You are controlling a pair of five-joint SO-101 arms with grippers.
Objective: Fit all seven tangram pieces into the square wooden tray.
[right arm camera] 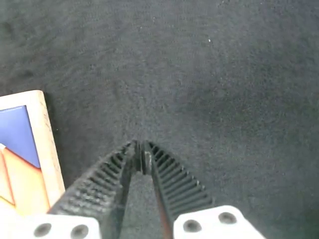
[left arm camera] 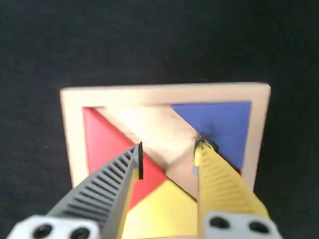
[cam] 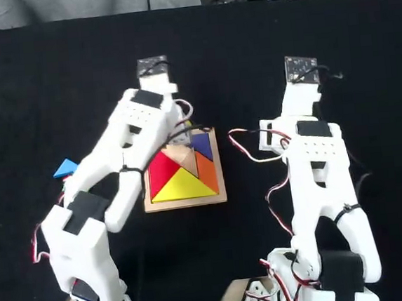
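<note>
Wooden tray [cam: 184, 203] sits mid-table, with coloured pieces [cam: 184, 185] inside. Left gripper [left arm camera: 169, 149] over tray, jaws spread. Right gripper [right arm camera: 142, 149] beside tray, jaws pressed together, empty. Blue triangle [cam: 65, 166] lies apart on black table [cam: 331, 33]

tray [cam: 184, 203]: between arms | pieces [cam: 183, 184]: in tray | loose triangle [cam: 66, 167]: left of tray
</note>
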